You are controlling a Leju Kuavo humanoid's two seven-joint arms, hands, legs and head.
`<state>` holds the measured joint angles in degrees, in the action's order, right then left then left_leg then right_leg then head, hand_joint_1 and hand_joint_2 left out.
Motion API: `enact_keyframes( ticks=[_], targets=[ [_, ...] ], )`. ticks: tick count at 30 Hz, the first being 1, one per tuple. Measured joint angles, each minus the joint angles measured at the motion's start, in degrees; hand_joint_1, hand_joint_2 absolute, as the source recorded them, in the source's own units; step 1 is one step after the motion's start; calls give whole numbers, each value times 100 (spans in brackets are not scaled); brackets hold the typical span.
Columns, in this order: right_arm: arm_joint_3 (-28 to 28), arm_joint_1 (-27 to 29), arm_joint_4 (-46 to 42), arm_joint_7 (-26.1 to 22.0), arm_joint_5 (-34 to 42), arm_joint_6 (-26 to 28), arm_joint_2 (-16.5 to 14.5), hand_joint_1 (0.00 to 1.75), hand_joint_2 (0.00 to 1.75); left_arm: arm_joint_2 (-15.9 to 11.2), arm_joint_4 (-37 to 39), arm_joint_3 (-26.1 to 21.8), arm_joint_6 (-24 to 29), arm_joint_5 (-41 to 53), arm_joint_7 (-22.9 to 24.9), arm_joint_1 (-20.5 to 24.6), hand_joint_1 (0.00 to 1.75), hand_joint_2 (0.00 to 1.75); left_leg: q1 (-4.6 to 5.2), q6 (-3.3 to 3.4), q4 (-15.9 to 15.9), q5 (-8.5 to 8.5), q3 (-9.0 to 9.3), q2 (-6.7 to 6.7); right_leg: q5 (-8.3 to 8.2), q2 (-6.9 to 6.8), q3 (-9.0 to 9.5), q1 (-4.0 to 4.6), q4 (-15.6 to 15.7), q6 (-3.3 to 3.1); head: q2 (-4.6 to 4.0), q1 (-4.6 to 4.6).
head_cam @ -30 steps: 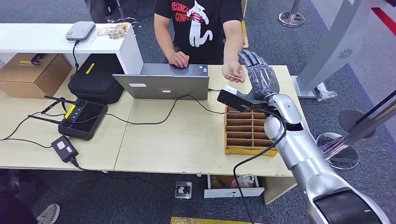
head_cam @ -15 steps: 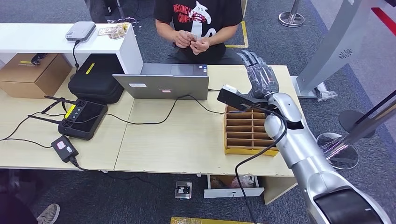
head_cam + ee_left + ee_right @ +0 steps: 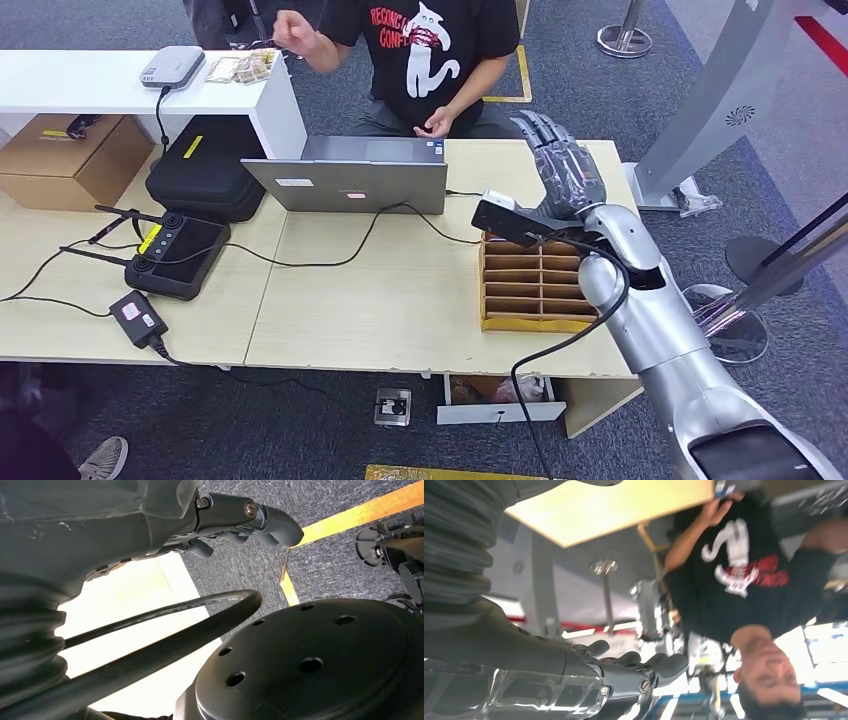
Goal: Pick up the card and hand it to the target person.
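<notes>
Presently, item by item, as seen from beside the desk.

Right hand (image 3: 562,165): raised over the far right corner of the table (image 3: 400,300), above the back of the wooden slot rack (image 3: 528,285). Its fingers are extended and apart, with nothing between them; the right wrist view shows the same. The pose reads as an offering reach toward the seated person (image 3: 425,60), left hanging after a handover.

Left hand (image 3: 240,515): low at the robot's side, over grey carpet with a yellow floor line. Fingers seem extended with nothing in them, but I cannot tell their state for sure.

Card: I cannot pick it out with confidence. The person's hand (image 3: 292,32) is stretched out to the white shelf (image 3: 100,85), at a small heap of card-like items (image 3: 240,66), so by my judgement it is in that hand or just laid down there.

Slot rack: stands at the table's right edge, within easy reach of the right arm, presumably the source of cards.

Laptop (image 3: 350,178): between person and robot, lid toward the robot.

Changes: a second ago the person's hand was right at the robot's fingertips, taking something small. Half a second ago both of the person's hands were held at the chest, handling it. Now one arm reaches away to the shelf and the other rests by the laptop. The robot's right hand has barely shifted.

Task status, judged: delivery looks complete.
</notes>
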<state>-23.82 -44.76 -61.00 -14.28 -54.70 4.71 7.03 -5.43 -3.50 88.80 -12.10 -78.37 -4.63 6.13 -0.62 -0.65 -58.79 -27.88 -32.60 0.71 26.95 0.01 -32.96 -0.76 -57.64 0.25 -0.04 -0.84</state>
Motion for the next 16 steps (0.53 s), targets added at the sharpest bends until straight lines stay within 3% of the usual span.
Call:
enact_keyframes(
  ticks=[6,16],
  targets=[
    [18,169,-272,-390,1194,-845,226,0,175,-4,0,1,-14,-16,-7,-7,0,175,0,0,0,0,1,-1,0,2,-1,0,0,0,0,0],
    [356,904,-650,-677,2026,-1151,689,0,175,-2,0,0,-6,-73,-105,-62,0,175,1,3,-1,-3,-2,3,0,-2,-1,-1,4,1,0,0]
  ],
)
